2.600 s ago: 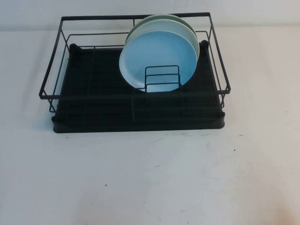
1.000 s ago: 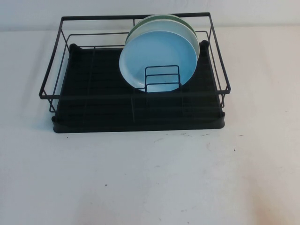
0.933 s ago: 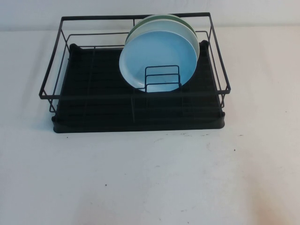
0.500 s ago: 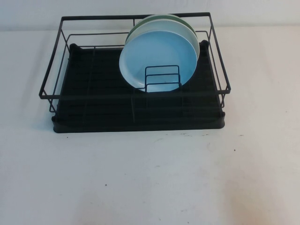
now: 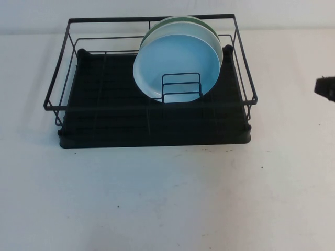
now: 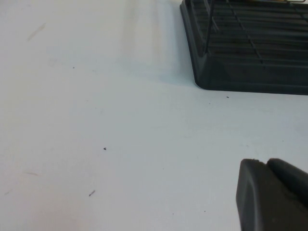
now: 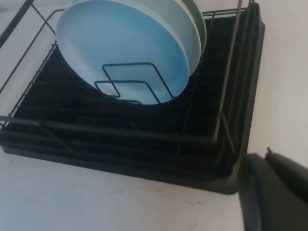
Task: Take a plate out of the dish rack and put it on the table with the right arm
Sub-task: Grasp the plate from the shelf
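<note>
The sky-blue plate [image 5: 175, 65] stands on edge in the black dish rack [image 5: 152, 137], leaning against the small wire divider [image 5: 181, 87]; it also shows in the right wrist view [image 7: 120, 48]. My right gripper [image 5: 324, 86] shows only as a black tip at the right edge of the high view, to the right of the rack and apart from it. In the right wrist view my right gripper [image 7: 265, 156] has its fingers together and empty. My left gripper [image 6: 264, 162] is shut and empty over the white table [image 6: 120, 144], near the rack's corner [image 6: 211, 77].
A pale mint plate [image 5: 215, 44] and a green-rimmed plate [image 5: 178, 19] stand behind the blue one. The rack's left half holds no dishes. White table [image 5: 167, 198] lies in front of the rack and on both sides of it.
My right gripper has come into the high view at the right edge. The plates and the rack have not moved.
</note>
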